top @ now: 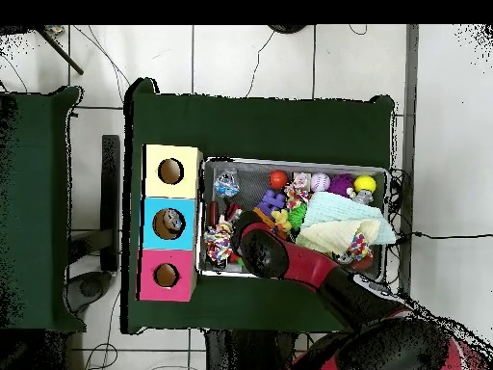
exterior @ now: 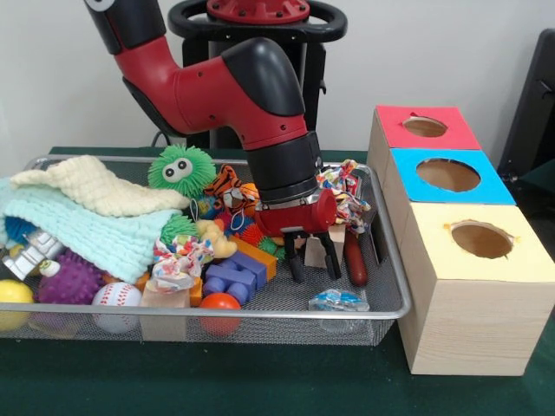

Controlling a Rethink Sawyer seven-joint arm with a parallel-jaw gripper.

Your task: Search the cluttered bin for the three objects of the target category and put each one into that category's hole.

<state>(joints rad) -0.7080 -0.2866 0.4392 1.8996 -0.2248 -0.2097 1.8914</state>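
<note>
Wire bin [exterior: 381, 299] — claw [exterior: 312, 264] open, tan block [exterior: 315, 253] behind fingers.

Yellow ball [exterior: 12, 302] cut by frame edge

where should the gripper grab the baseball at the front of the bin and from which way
Judging by the front view, take the baseball across its middle, coming straight down from above. It is round, so any pair of opposite sides works, but the purple spiky ball and the bin's front rim crowd it, leaving the top freest.

Robotics lab: Sawyer arm [exterior: 234, 95] on pedestal, green-covered surface [top: 260, 120], tiled floor [top: 250, 58] with loose cables [top: 106, 53], plain white wall [exterior: 434, 52].
</note>
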